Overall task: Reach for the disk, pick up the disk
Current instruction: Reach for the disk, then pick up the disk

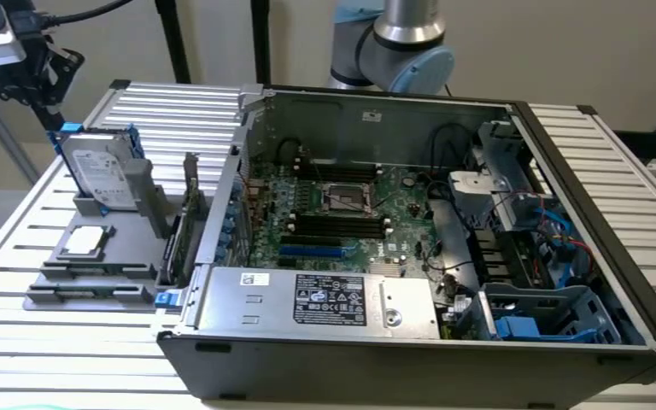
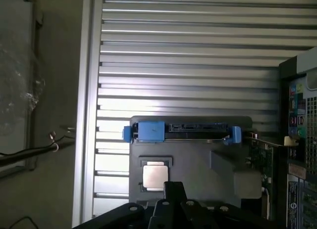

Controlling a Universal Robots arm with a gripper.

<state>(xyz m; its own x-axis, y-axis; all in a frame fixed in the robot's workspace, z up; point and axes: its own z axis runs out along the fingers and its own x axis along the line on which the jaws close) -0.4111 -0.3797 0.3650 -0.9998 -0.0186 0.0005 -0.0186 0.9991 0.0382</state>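
Observation:
The disk (image 1: 98,173) stands on edge in a slot of a grey holder (image 1: 91,278) at the exterior view's left. Its white-labelled silver face is clipped in a blue frame. My gripper (image 1: 45,96) hangs above and slightly behind the disk's upper end, apart from it and holding nothing. In the wrist view I look down on the disk's top edge (image 2: 181,132), a dark strip between two blue clips. The black body of the gripper (image 2: 171,202) shows near the frame's edge.
A small square silver chip (image 1: 86,243) (image 2: 154,176) lies flat on the same holder, in front of the disk. An open computer case (image 1: 419,222) with a labelled power-supply box (image 1: 328,299) fills the exterior view's right. An expansion card (image 1: 188,213) stands between holder and case. Everything rests on a slatted metal table (image 2: 188,51).

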